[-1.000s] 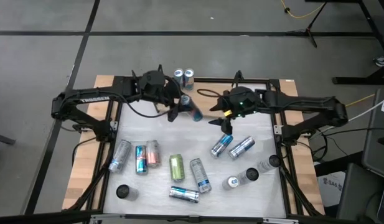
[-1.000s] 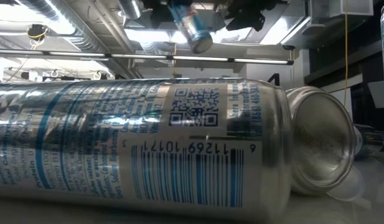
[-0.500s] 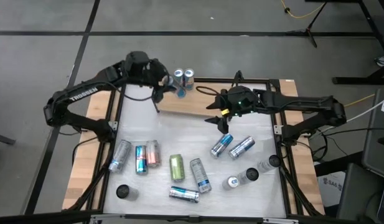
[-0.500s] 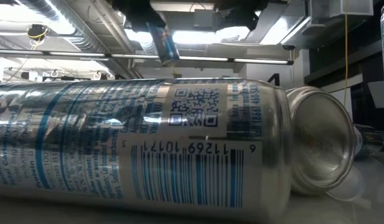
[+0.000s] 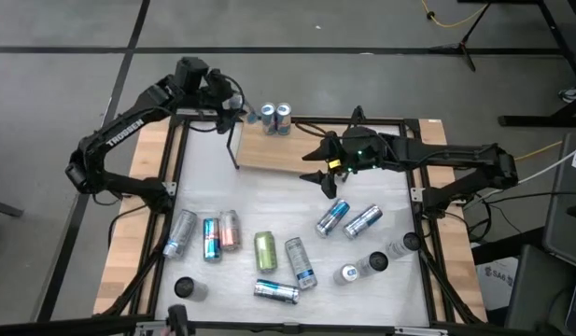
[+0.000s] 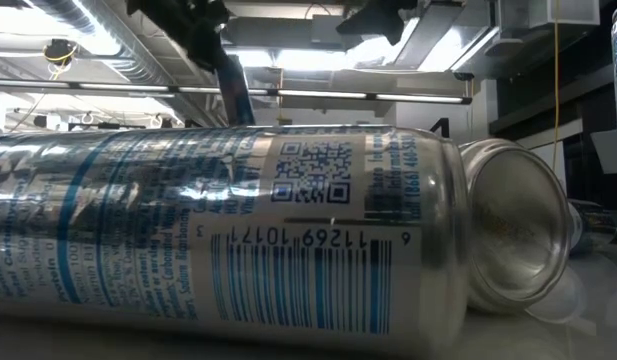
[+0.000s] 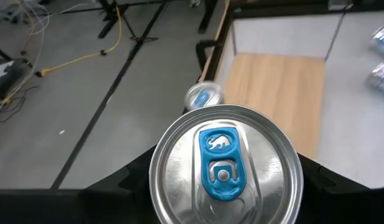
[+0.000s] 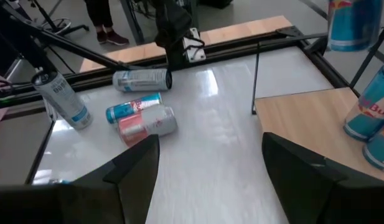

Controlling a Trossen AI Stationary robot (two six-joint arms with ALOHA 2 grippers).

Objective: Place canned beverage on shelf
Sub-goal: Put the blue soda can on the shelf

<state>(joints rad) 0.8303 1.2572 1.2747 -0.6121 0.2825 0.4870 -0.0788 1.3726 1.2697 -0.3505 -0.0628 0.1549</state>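
Left gripper raised at the far left end of the shelf, fingers closed round a can with a blue pull tab, held upright above the wooden board. From the left wrist, can top filling the lower middle, dark fingers pressed to both its sides; a second can visible beyond it, standing at the board's far edge. Two cans standing upright side by side on the far edge of the shelf, just beside the held one.

Right gripper hovering over the right part of the shelf, fingers spread apart, nothing between them.

Many more cans lying and standing loose on the white table nearer the front.
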